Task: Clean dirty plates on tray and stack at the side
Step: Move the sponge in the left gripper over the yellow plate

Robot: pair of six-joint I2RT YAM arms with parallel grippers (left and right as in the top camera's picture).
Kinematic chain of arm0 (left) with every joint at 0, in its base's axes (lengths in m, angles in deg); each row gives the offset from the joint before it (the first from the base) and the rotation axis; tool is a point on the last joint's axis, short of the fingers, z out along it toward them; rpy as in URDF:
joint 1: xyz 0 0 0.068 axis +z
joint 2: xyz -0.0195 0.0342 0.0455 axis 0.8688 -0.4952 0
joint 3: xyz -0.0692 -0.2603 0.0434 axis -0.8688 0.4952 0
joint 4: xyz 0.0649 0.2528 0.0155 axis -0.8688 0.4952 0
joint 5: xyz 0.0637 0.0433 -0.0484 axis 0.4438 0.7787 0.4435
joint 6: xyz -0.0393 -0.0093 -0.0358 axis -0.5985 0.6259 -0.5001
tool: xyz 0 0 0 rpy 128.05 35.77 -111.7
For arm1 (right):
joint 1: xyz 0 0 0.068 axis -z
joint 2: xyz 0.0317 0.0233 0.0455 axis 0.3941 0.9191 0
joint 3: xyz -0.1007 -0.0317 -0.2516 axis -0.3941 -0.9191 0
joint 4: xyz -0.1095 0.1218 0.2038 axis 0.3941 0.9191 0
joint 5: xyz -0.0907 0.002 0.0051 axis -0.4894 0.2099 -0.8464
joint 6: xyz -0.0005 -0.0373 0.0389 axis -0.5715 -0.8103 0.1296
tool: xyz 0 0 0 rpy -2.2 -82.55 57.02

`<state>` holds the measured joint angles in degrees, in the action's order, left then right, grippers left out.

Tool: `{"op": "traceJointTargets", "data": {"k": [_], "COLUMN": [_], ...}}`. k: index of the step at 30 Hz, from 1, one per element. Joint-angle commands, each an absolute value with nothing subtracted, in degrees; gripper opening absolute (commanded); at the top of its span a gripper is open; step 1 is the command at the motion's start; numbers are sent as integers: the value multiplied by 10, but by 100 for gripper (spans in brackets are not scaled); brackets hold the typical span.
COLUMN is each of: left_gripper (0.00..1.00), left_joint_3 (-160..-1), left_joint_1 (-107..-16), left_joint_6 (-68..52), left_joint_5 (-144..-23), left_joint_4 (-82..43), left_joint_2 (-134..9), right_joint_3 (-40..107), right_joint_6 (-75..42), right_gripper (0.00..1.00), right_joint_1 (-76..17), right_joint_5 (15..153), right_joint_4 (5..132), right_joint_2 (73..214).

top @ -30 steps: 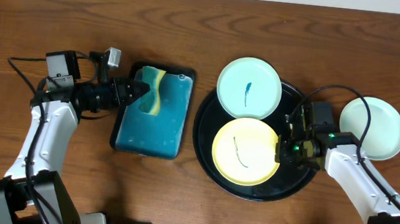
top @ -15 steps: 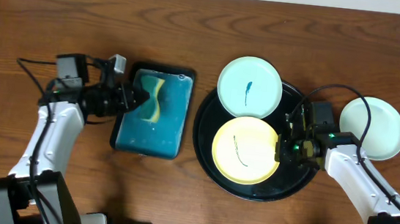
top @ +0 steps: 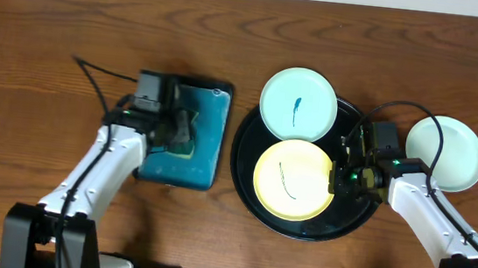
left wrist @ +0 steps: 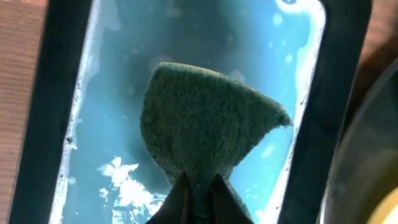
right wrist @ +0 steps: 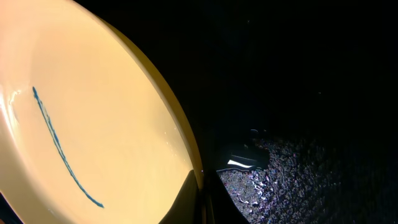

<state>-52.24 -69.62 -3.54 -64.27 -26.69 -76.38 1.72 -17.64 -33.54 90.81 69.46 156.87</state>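
**Overhead and wrist views.** The black tray (top: 244, 152), round, glossy and rimmed, lies right of centre on the wooden table (top: 56, 28). The yellow plate (top: 304, 193) sits inside the tray toward its near side and carries one long, thin blue stroke (top: 280, 178). The mint plate (top: 315, 93) bears a short blue squiggle (top: 298, 110) and overlaps the tray's far rim, partly out over the table. The third plate (top: 456, 159), pale and shallow, rests on the table to the right of the tray, with a black cable (top: 437, 135) crossing it.

The right gripper (right wrist: 200, 198) is clamped on the yellow plate's right rim, one finger inside the rim and one outside. The left gripper (left wrist: 198, 196) pinches the sponge (left wrist: 208, 118) (green scouring face toward the lens) over the wet teal tray (left wrist: 298, 74), which lies left of the black tray.

**Limits of view.** From overhead, the left wrist covers its own fingers and most of the sponge. The right wrist view cuts the yellow plate off at left and bottom, and the tray floor there is largely lost in darkness. Whether the sponge touches the teal tray cannot be told.
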Motion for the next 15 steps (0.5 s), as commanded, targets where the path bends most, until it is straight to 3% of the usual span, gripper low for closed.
{"op": "traceJointTargets", "data": {"k": [1, 8, 15], "left_gripper": [7, 7, 8], "left_joint_3": [-541, -589, -602], "left_joint_1": [-747, -832, -927], "left_joint_6": [-30, -24, -24], "left_joint_5": [-544, -533, -605], "left_joint_4": [-252, -215, -244], "left_joint_2": [-763, -762, -762], "right_joint_3": [14, 14, -8], "right_joint_6": [-171, -171, -158], "right_gripper": [1, 1, 1], "right_joint_1": [-342, -342, -342], "right_joint_5": [907, 908, 908], "right_joint_4": [693, 701, 701], "right_joint_2": [1571, 1571, 1571]}}
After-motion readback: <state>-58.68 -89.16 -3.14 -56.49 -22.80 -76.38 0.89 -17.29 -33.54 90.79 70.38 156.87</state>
